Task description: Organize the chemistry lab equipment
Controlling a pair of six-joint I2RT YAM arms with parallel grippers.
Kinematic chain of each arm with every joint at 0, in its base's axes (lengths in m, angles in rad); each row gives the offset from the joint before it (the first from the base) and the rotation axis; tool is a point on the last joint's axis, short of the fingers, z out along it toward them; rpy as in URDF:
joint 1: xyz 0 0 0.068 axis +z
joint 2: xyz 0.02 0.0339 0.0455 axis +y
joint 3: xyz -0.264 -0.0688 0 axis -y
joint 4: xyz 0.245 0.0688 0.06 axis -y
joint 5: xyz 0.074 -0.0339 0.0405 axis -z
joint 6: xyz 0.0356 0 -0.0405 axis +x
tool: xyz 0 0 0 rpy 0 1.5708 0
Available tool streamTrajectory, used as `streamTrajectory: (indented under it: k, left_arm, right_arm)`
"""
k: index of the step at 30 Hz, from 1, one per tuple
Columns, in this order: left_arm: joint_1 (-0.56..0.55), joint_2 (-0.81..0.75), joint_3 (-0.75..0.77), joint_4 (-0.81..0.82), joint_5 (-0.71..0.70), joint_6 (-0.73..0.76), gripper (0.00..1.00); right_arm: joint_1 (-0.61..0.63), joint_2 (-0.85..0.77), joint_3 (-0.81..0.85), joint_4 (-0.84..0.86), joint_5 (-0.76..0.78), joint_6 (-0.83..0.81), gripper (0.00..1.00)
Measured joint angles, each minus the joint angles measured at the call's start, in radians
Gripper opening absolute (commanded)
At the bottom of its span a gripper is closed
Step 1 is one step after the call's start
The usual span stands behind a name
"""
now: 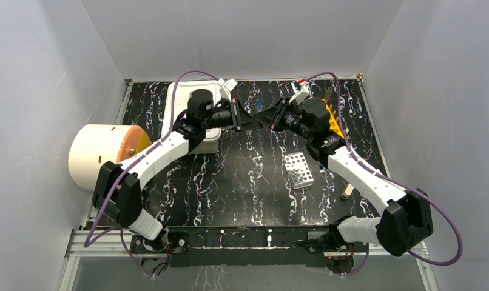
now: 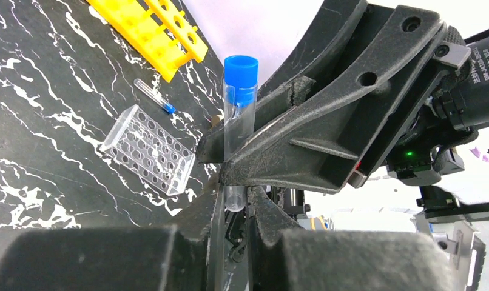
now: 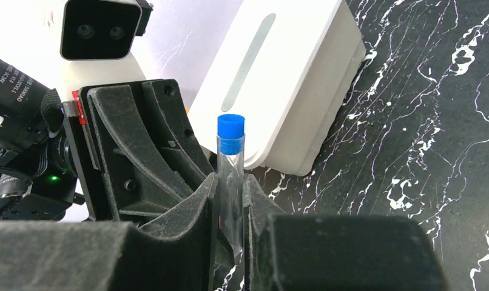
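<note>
Blue-capped vial: clear tube, upright, held in mid-air over the marbled table, between the two arms.
Left gripper: fingers narrow, pressed against the tube's lower end.
Right gripper: fingers narrow, closed on the tube below its cap; the tube's lower length is visible between them.
Second vial: lying flat between the perforated rack and the yellow tube rack, which is cut off at the frame edge.
White box: behind the grippers, partly hidden.
</note>
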Motion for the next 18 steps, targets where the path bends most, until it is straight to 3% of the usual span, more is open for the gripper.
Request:
streamTrajectory:
  k: [3,7,9,18]
  left_arm:
    - [-0.002,0.001,0.000,0.004,0.005,0.022,0.00]
    - [-0.003,0.014,0.019,-0.053,0.027,0.106,0.00]
    - [-0.003,0.021,0.028,-0.113,0.040,0.176,0.00]
    - [-0.003,0.021,0.035,-0.343,0.063,0.482,0.00]
  right_arm:
    - [-0.002,-0.001,0.000,-0.006,-0.006,0.006,0.30]
    - [-0.005,-0.002,0.002,-0.032,-0.008,-0.008,0.58]
    - [-0.006,-0.005,0.017,-0.077,-0.006,-0.036,0.66]
    - [-0.065,-0.004,0.251,-0.410,-0.031,-0.159,0.74]
